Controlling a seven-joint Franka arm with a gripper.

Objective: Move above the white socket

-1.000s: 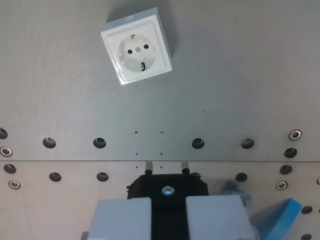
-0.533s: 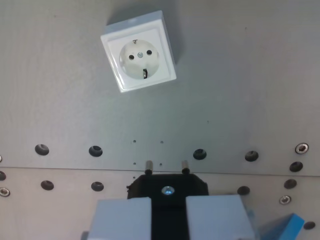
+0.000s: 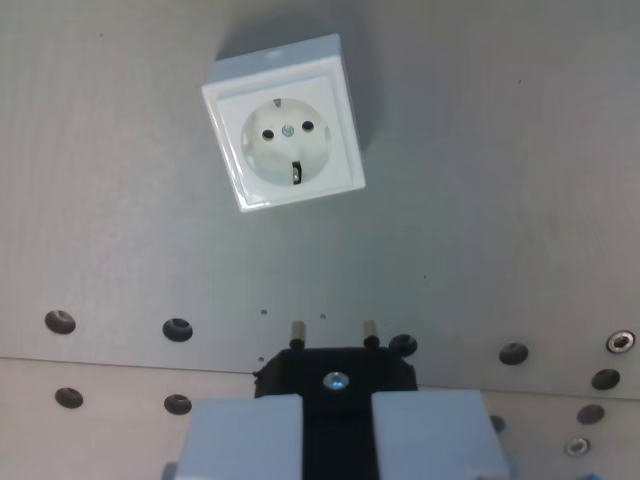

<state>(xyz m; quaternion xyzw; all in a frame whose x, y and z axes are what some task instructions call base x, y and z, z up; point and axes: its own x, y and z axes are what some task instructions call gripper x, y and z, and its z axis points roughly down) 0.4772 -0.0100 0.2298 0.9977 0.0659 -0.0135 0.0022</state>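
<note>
**White socket high in the view, plug held below**

White plastic marks the socket (image 3: 284, 134), a square wall outlet sitting on a grey metal plate (image 3: 500, 180) in the upper middle of the wrist view, a little towards the wrist view's left. It is turned slightly off square with the picture edges. Its round recess shows two pin holes side by side, a small screw between them, and a dark earth clip at the lower edge of the recess.

At the bottom of the picture the gripper (image 3: 336, 435) shows as two pale blue-grey fingers (image 3: 245, 438), one on each side of a black plug (image 3: 336, 372). The fingers are closed in against the plug's body, holding it (the contact itself sits at the frame's lower edge, so only part of it is seen). Two metal pins (image 3: 297, 331) stick out of the plug towards the top of the picture, side by side.

The socket lies well apart from the plug, further up the picture and slightly towards the wrist view's left of the pins.

A row of dark round holes (image 3: 177, 328) crosses the plate just above a seam, with a second row and some silver screws (image 3: 620, 343) lower down.
</note>
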